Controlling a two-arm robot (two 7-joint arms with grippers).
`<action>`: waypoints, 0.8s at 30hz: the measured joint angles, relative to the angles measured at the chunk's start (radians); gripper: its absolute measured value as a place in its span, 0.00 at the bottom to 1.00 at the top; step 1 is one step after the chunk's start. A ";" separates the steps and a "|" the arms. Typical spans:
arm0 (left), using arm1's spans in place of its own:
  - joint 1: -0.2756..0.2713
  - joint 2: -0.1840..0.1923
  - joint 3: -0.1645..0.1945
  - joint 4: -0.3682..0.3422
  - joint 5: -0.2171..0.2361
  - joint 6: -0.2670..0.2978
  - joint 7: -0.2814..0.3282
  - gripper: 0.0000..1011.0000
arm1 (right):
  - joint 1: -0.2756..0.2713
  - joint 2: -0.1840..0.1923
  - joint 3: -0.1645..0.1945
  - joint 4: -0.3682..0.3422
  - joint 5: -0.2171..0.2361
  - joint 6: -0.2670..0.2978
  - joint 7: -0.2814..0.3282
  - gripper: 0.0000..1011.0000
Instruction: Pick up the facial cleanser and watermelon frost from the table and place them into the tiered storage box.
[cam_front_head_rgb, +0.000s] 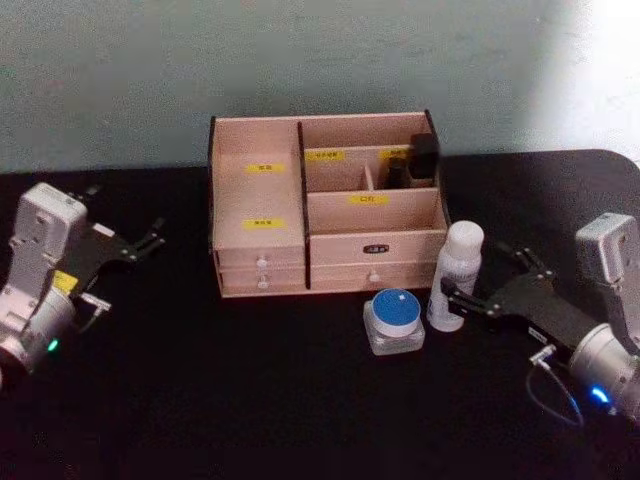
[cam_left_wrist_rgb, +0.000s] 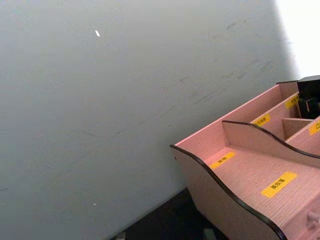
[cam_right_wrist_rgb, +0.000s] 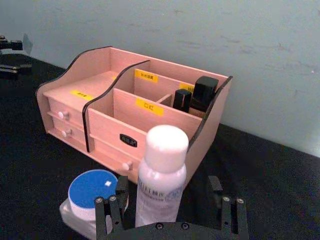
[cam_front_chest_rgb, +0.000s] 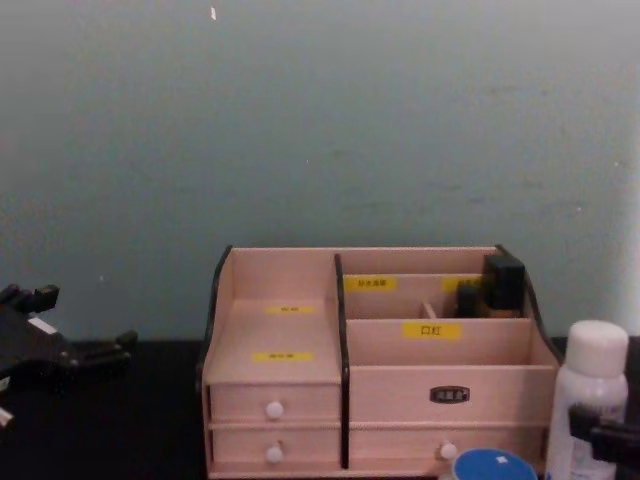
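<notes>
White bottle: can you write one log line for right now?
right gripper: jaws open around bottle | bottle: upright on table | jar: beside it | left gripper: parked left, open

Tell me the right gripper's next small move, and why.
Probably move the right gripper further forward around the white bottle before closing. Its open fingers straddle the upright bottle, which stands on the black table beside the blue-lidded jar. The jar sits close to one finger, so closing gently seems wise. The left gripper is parked far to the left.
</notes>
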 joint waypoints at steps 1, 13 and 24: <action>0.000 0.000 0.000 0.000 0.000 0.000 0.000 0.99 | 0.005 -0.005 -0.001 0.005 -0.003 -0.001 0.002 0.99; 0.000 0.000 0.000 0.000 0.000 0.000 0.000 0.99 | 0.067 -0.077 0.001 0.091 -0.027 -0.008 0.031 0.99; 0.000 0.000 0.000 0.000 0.000 0.000 0.000 0.99 | 0.088 -0.119 0.019 0.133 -0.018 -0.001 0.067 0.99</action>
